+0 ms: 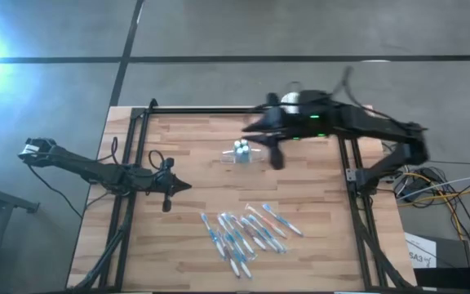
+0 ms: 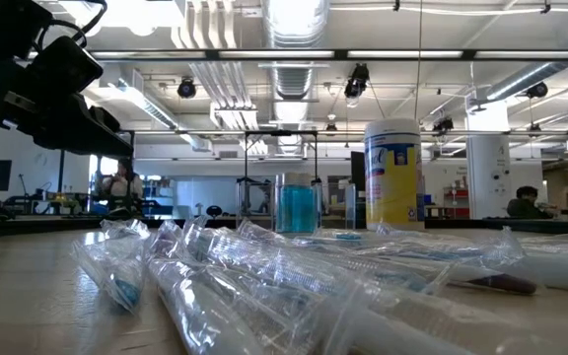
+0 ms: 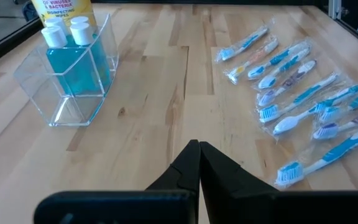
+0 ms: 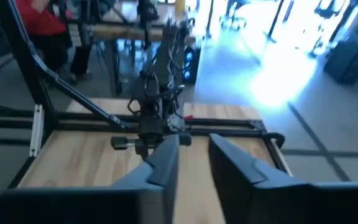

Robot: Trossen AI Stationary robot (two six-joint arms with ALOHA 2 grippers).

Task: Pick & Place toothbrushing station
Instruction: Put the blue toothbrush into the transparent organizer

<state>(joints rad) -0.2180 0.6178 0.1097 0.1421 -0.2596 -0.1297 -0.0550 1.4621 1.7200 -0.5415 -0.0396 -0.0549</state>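
At the left of the high view the left pincer (image 1: 167, 196) rests low over the table (image 1: 186, 245), and its own wrist view shows the two dark fingers pressed together with nothing between them. It waits only.

In the lower middle of the high view lie the toothbrushes (image 1: 243, 233), each in a thin, crinkled clear wrapper, with blue-white and a few pinkish handles. They are slim, light and slippery, so I judge a pinch across the middle of a handle is safer than one at the wrapper's loose end.

Above them, near the centre of the frame, stands the toothbrushing station (image 1: 241, 153), a small cup of clear, hard plastic with flat walls, holding little blue bottles with white caps. Just behind it is the yellow canister (image 2: 393, 176).

To the right of centre the right pincer (image 1: 277, 160) moves fast, high above the level of the station, not touching it; its fingers stand a little apart and pinch nothing. In my judgement it should come down slowly over one brush, because the cup looks light and could tip easily.
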